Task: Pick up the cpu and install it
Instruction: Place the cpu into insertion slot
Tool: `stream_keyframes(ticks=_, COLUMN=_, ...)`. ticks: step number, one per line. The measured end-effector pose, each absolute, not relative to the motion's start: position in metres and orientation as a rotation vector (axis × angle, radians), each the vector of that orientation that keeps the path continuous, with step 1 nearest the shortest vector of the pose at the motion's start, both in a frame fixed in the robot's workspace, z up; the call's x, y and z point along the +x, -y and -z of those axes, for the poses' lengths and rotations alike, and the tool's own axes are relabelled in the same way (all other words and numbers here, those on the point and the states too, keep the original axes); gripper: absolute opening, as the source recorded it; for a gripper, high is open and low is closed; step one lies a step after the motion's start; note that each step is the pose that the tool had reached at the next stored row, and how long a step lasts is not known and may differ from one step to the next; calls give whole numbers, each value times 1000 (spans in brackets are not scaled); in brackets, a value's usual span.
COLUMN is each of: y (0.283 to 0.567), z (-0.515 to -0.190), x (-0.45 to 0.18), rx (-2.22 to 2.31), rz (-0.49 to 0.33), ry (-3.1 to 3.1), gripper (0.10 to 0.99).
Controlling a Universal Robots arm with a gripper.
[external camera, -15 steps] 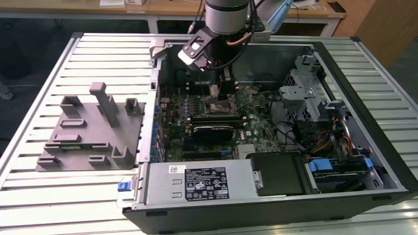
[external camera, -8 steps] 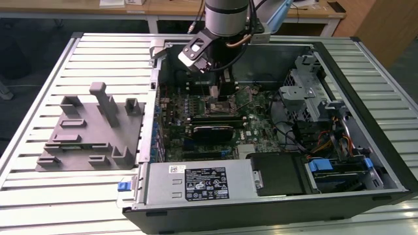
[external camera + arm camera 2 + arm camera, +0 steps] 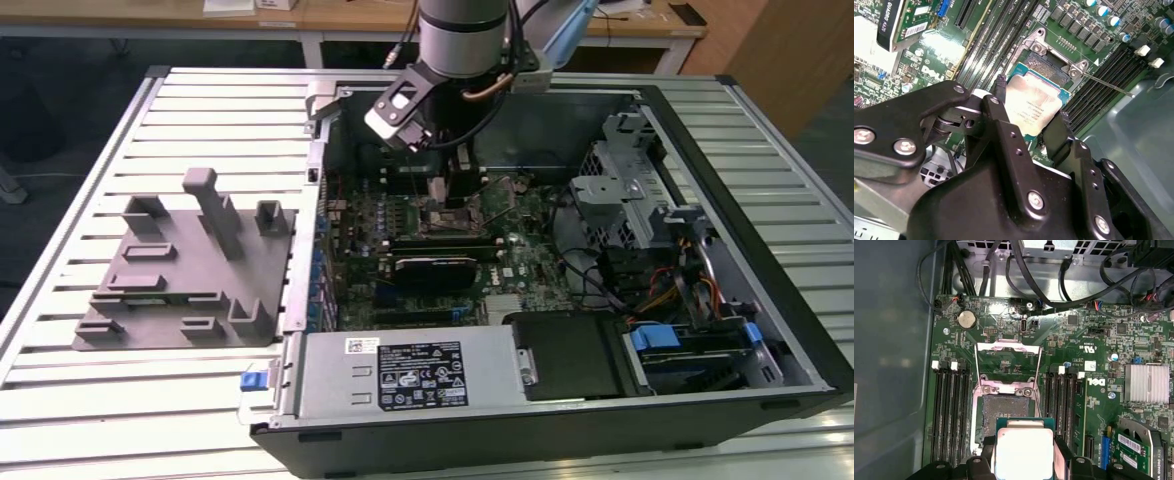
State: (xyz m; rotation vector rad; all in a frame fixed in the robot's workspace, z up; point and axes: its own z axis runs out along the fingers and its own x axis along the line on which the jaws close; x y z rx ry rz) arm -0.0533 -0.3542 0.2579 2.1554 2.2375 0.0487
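Note:
The cpu (image 3: 1035, 100), a flat square chip with a silver top and greenish rim, sits between the two black fingers of my gripper (image 3: 1029, 119), which is shut on it. In the first wrist view the cpu (image 3: 1023, 447) hangs partly over one edge of the open motherboard socket (image 3: 1001, 412), whose metal load plate (image 3: 1008, 365) is swung up. The socket (image 3: 1046, 62) and its thin lever (image 3: 1106, 83) lie just beyond the chip. In the exterior view my gripper (image 3: 449, 188) reaches down into the open computer case, right above the socket (image 3: 447, 218). Whether the chip touches the socket I cannot tell.
Memory slots (image 3: 949, 410) flank the socket on both sides. A graphics card (image 3: 430, 270), the power supply (image 3: 400, 375) and drive bays (image 3: 641, 210) crowd the case. Cables (image 3: 1054, 285) run past the board's edge. A grey moulded fixture block (image 3: 180, 270) stands on the slatted table (image 3: 80, 400) at the exterior view's left.

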Motion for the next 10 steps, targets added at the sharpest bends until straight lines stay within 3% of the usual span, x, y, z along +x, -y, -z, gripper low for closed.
stream_keyframes(ticks=10, y=351, z=-253, x=-52, rx=2155, rz=-46, ry=-2235, gripper=541)
